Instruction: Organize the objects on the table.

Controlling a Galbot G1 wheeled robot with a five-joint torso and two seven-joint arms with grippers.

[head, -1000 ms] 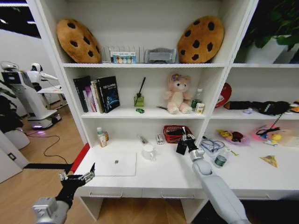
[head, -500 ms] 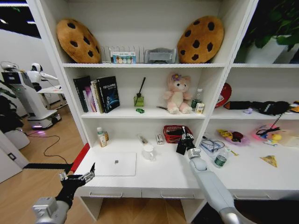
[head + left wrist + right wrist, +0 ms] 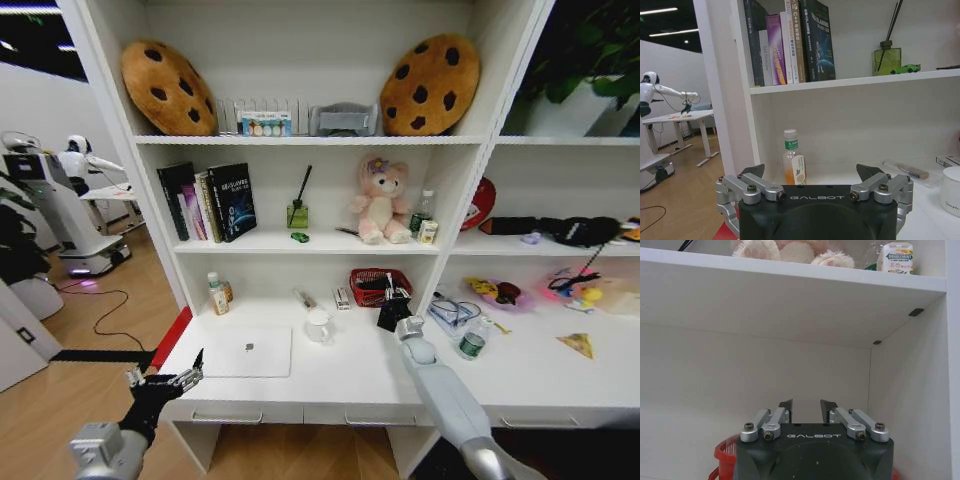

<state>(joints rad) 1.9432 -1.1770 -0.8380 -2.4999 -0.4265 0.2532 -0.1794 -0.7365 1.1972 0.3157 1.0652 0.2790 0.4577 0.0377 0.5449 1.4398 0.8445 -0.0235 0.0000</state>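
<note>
The right hand (image 3: 391, 300) hangs above the tabletop (image 3: 350, 375) at about 1 o'clock, just in front of the red basket (image 3: 377, 285), and it holds nothing, and its fingers show a small gap in the wrist view. The left hand (image 3: 165, 380) waits at 8 o'clock, fingers apart. The laptop (image 3: 248, 351) lies flat at 10 o'clock; it is thin, smooth, fragile, best lifted by an edge.

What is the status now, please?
Right pincer open above red basket. Left pincer open, off table edge. Laptop untouched.
</note>
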